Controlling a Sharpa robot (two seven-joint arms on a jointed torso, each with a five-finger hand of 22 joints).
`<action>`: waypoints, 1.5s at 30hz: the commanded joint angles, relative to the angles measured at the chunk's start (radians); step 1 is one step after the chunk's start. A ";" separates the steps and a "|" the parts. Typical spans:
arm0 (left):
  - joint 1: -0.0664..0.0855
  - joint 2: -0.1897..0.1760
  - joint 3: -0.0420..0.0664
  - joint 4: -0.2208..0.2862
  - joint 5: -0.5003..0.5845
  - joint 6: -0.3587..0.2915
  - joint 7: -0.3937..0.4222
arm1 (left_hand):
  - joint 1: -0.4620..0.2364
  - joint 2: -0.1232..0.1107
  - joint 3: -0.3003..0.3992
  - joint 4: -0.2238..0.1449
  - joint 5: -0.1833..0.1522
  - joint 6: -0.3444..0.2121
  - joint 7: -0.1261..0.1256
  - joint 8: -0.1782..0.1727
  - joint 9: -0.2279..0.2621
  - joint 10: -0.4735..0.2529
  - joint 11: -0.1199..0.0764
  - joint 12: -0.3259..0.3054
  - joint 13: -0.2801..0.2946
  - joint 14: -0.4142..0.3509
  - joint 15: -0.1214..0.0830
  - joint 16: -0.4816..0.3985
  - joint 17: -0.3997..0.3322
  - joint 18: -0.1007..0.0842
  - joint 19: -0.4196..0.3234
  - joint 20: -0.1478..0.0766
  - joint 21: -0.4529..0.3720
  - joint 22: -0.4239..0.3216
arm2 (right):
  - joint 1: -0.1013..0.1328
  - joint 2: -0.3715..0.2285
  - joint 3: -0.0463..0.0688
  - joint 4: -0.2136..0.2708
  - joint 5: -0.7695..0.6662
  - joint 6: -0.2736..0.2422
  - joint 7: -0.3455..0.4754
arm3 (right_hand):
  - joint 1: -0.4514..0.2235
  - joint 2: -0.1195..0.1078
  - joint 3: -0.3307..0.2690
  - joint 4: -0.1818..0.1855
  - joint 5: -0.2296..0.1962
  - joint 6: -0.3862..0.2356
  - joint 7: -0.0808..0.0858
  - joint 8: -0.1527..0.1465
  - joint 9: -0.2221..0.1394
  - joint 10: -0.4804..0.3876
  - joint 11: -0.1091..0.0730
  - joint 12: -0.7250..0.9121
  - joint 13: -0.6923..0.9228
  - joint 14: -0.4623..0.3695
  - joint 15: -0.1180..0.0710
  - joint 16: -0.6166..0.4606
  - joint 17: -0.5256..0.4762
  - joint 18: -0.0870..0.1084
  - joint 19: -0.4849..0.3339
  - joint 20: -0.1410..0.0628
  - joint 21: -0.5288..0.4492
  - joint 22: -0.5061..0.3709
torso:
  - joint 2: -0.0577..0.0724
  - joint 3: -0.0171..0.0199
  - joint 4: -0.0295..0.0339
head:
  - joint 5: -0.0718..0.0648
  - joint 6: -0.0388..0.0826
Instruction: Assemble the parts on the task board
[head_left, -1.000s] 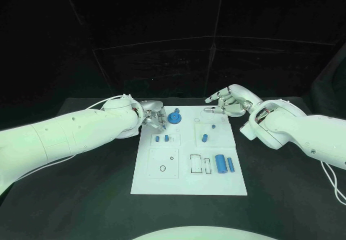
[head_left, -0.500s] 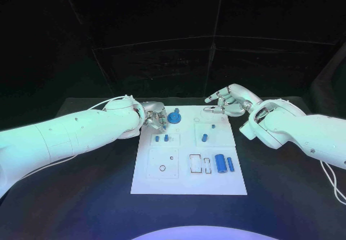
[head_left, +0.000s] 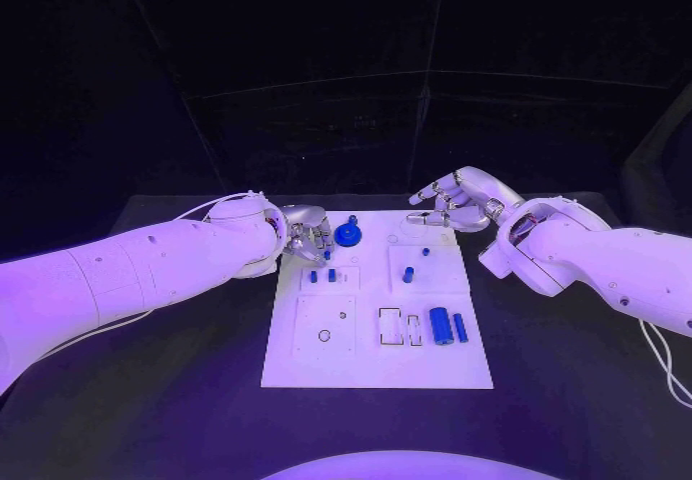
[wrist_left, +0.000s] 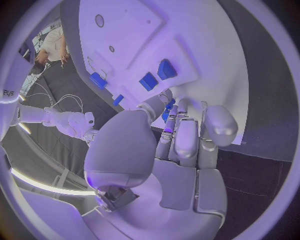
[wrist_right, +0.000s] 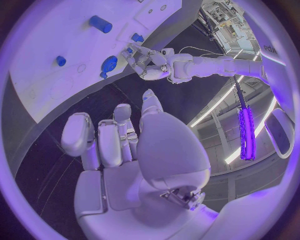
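The task board (head_left: 378, 350) lay mid-frame on the tabletop (head_left: 144, 380). Left hand (head_left: 309, 236) hovered at its upper left edge, fingers curled, a small blue peg between its fingertips; right hand (head_left: 454, 208) hung above the upper right corner, fingers apart, holding nothing. Eight blue parts showed: one knob (head_left: 349, 235), three cylinders (head_left: 441, 325), four small pegs (head_left: 408, 274). A careless reach could topple the upright pegs.

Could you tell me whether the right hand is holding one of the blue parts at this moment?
No, the right hand hovers at the board's far right corner with nothing in its fingers.
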 joint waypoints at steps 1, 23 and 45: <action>0.001 -0.006 0.000 0.004 0.024 -0.022 0.006 | -0.002 -0.014 -0.004 -0.008 0.001 -0.030 0.001 -0.017 0.000 -0.025 0.003 -0.015 -0.002 0.011 0.009 -0.005 -0.008 -0.014 -0.007 0.008 -0.017 -0.015 | 0.002 -0.002 0.000 -0.004 0.002 0.004 -0.006 | 0.002 0.008 -0.007 0.001 0.004 0.003 -0.001 0.002 0.001 -0.034 0.003 -0.045 -0.044 0.030 0.000 -0.006 -0.005 0.010 -0.014 0.001 -0.009 -0.011 | 0.000 -0.0008 -0.0004 | 0.002 0.002; 0.007 -0.149 0.006 0.067 0.611 -0.227 0.356 | 0.018 0.025 -0.029 -0.004 0.001 0.014 0.038 0.032 0.016 -0.077 0.035 -0.007 0.003 -0.114 0.038 -0.165 -0.280 0.048 -0.166 0.034 -0.371 -0.331 | -0.009 0.020 0.000 -0.074 -0.627 0.210 -0.236 | 0.244 0.050 0.065 -0.065 -0.091 0.115 -0.015 0.028 -0.001 -0.166 0.013 -0.633 -0.600 0.018 0.008 -0.128 -0.153 0.019 -0.031 -0.001 -0.051 -0.063 | 0.000 0.0010 -0.0018 | -0.027 0.025; 0.008 -0.253 0.004 0.209 1.181 -0.202 0.595 | 0.009 0.039 -0.022 0.002 0.003 0.043 0.034 0.042 0.008 -0.044 0.030 0.046 0.007 -0.244 0.038 -0.294 -0.485 0.059 -0.242 0.041 -0.465 -0.397 | -0.047 0.082 0.000 -0.099 -0.798 0.262 -0.239 | 0.275 0.053 0.150 -0.080 -0.168 0.122 -0.011 -0.019 -0.001 -0.142 0.022 -0.737 -0.794 0.021 0.012 -0.123 -0.157 0.016 -0.018 0.001 -0.044 -0.044 | 0.000 -0.0017 0.0009 | -0.036 0.021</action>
